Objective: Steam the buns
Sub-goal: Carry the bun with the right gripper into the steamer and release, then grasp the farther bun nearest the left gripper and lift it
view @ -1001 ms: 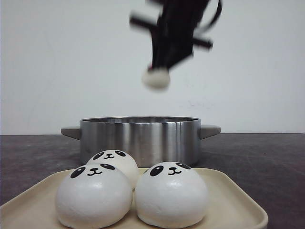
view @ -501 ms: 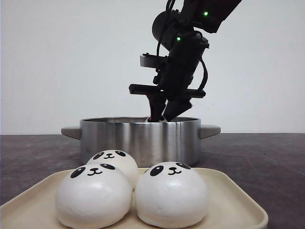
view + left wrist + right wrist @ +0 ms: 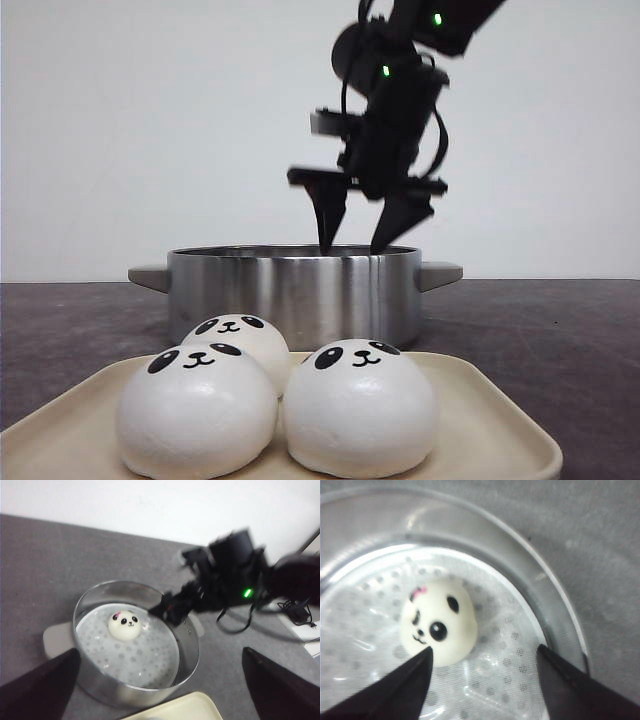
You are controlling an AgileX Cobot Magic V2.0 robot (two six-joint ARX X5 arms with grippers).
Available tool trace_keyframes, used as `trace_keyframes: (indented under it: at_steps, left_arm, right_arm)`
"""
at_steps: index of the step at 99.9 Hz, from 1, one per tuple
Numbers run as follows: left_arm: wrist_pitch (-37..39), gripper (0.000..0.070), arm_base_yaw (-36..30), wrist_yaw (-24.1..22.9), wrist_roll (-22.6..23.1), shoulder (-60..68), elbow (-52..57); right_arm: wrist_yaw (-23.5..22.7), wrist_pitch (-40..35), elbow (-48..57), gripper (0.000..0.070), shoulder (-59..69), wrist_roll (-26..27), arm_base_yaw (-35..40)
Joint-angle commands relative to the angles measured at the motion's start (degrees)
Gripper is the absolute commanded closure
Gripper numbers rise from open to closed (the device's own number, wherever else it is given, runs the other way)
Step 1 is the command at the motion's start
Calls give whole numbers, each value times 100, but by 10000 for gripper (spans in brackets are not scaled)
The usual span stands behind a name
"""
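Three white panda-face buns (image 3: 276,405) sit on a cream tray (image 3: 490,425) at the front. Behind it stands a steel steamer pot (image 3: 295,292). A fourth bun with a pink mark (image 3: 439,622) lies on the pot's perforated liner; it also shows in the left wrist view (image 3: 124,625). My right gripper (image 3: 352,245) is open and empty just above the pot's rim, the bun free below its fingers (image 3: 400,685). My left gripper (image 3: 160,690) is open and empty, high above the near side of the pot.
The pot has two grey side handles (image 3: 440,274). The dark grey table (image 3: 560,340) runs to a white wall behind. A cable and white papers (image 3: 300,625) lie beyond the right arm in the left wrist view.
The right gripper came down with a bun to the pot, let it go inside, and has opened and risen slightly above the rim.
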Motion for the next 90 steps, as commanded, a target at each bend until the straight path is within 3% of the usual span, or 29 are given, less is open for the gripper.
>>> trace_keyframes:
  at_steps: [1,3,13,31,52,63,77,90]
  left_arm:
    - [-31,74,-68,-11,22,94,81]
    - [-70,74,-92,-11,26,120,81]
    - [-289,73,-289,-4,35,319,81]
    - [-732,73,-1054,-11,46,1043,81]
    - [-640,75,-1993,-92,-173,2271,81]
    - [-564,75,-2321,-503,-170,2916,81]
    - [-352,75,-2538,-1073,-151,3613,81]
    - [2,75,-2575,-1123,-201,4159,81]
  right_arm:
    - [-7,-461,498,608,-26,50,76]
    - [-13,-621,592,700,-76,44,94]
    - [-4,-1158,892,685,-479,13,280]
    - [77,-1373,907,687,-1779,22,866]
    - [1134,-1471,907,688,-3283,227,1836]
    - [1696,-1456,907,688,-3849,262,2260]
    - [1845,-1488,907,688,-4295,439,2535]
    - [1947,-1624,907,688,-4470,562,2588]
